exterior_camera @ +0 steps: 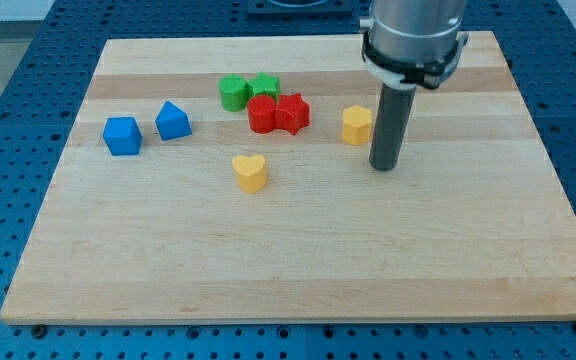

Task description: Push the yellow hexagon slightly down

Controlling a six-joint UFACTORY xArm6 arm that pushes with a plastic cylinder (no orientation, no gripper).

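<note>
A robot arm's dark rod stands over a pale wooden board (298,270), my tip (384,166) resting on the wood just to the right of the yellow hexagon (357,125) and a little below it, close beside the block though whether the rod touches it cannot be told from this angle. The tool is a plain straight rod with nothing to open or close and it carries nothing; it can only shove. The yellow hexagon sits in the upper right part of the board, well clear of the edge, with bare wood below it. To its left lie a red star (292,112) and a second red block (262,114) pressed together, two green blocks (248,90) behind them, a yellow heart (251,172) lower down toward the view's bottom, and two blue blocks (148,128) far to the left. The hexagon looks like a small, rigid, light piece that should slide readily on the smooth wood and could spin or skid off line if struck on a corner. There is no taking hold of it: the sound contact, by this view, is the flat face on its far side, toward the view's top, met squarely at the middle, so my tip would first need to go round the block, and only a short, gentle push is called for.
</note>
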